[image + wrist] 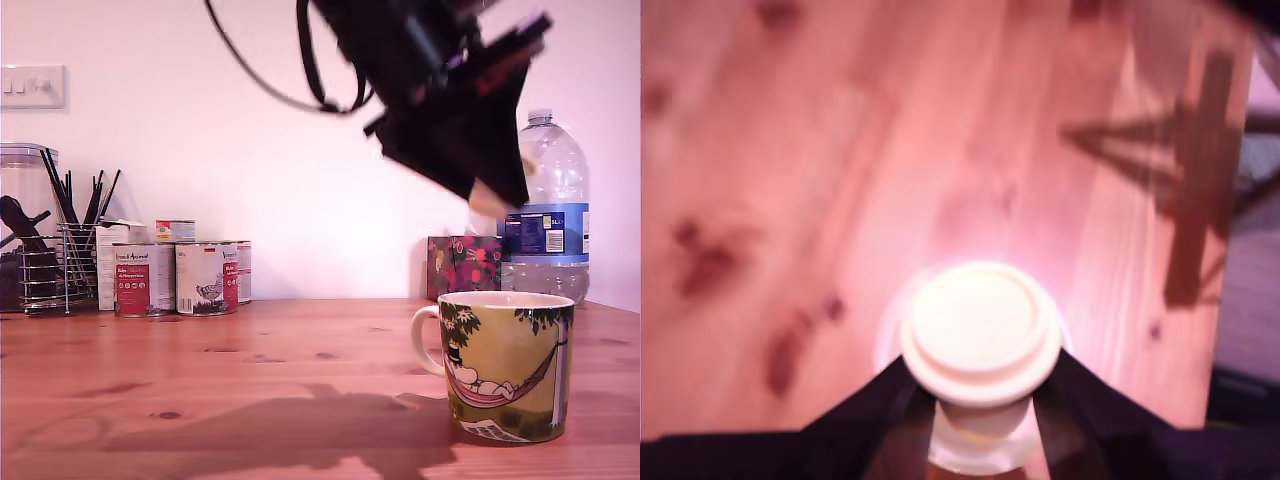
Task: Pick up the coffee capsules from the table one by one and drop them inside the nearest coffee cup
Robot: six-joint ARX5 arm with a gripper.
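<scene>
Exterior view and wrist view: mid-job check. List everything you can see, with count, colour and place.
capsule: 1, cream, held in the air above the table
mug: 1, yellow-green with cartoon print, front of the table, exterior view's right
table: 1, reddish-brown wood, under everything
tins: at least four, red-and-white labels, back, exterior view's left
wire rack: 1, metal, holding dark utensils, far left beside the tins
bottle: 1, clear with blue label, back right
box: 1, dark floral, beside the bottle
switch: 1, white, wall, upper left
hand: 1, black, blurred, raised at the exterior view's upper right, closed on the capsule
</scene>
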